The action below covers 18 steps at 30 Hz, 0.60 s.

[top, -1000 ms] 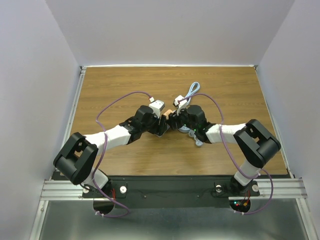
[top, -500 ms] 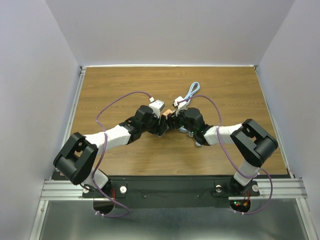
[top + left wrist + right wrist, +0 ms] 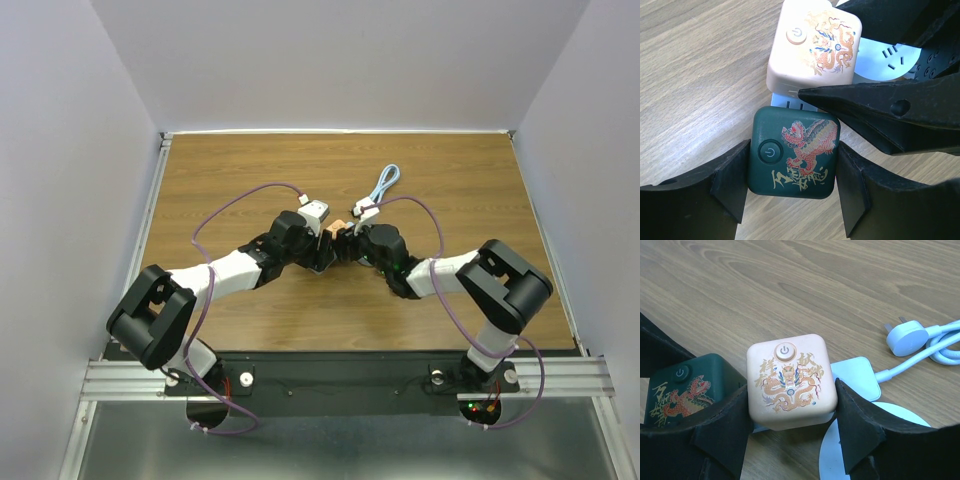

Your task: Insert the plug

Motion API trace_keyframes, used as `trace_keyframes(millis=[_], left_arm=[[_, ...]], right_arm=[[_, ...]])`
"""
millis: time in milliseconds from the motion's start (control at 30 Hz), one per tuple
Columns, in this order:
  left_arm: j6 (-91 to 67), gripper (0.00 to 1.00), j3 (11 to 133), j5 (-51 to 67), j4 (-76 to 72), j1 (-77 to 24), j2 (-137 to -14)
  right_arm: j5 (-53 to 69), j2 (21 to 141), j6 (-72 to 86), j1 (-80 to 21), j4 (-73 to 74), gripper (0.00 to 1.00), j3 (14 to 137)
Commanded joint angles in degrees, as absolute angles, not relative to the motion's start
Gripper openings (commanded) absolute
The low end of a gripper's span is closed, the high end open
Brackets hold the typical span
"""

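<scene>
— What's cut off or hard to read?
— The wooden surface (image 3: 250, 170) runs past the edge of both wrist views. There are two arms. The left arm (image 3: 230, 268) and the right arm (image 3: 450, 275) meet mid-surface, and from above they cover nearly everything between them. The pale blue socket base (image 3: 855, 376) is mostly buried under cubes and fingers, so its outline is unclear.
— How many cubes?
— Two, side by side over that base. The left hand (image 3: 792, 187) is clamped on the dark green cube adapter (image 3: 793, 155), with a finger on each flank. The right hand (image 3: 790, 420) grips the peach cube adapter (image 3: 790, 380) the same way. Whether either one's pins sit in a socket is hidden underneath.
— And the cord?
— One looped pale blue cable (image 3: 385, 182). Its one plug (image 3: 907, 338) lies flat on the wood, near the base but apart from it.
</scene>
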<state>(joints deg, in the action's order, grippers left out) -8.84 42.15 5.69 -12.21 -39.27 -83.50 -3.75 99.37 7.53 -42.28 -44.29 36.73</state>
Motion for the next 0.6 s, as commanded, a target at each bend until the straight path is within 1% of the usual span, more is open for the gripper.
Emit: trace_keyframes(millis=[0,267,567], left_arm=[[-11.1,0.0,42.5,6.9,-6.3,-39.5,-80.8],[-11.2,0.0,42.4,6.4,-6.0,-39.5,-79.0],[-10.5,0.0,43.5,4.8,-4.7,-39.5,-79.5]], right_arm=[[-3.8,106.8,18.2,-45.2,-18.5,0.0,31.7],[-4.5,108.4,19.2,-45.1,-17.1,0.0,32.5],[-5.3,106.1,18.7,-45.4,-15.8,0.0,33.0]])
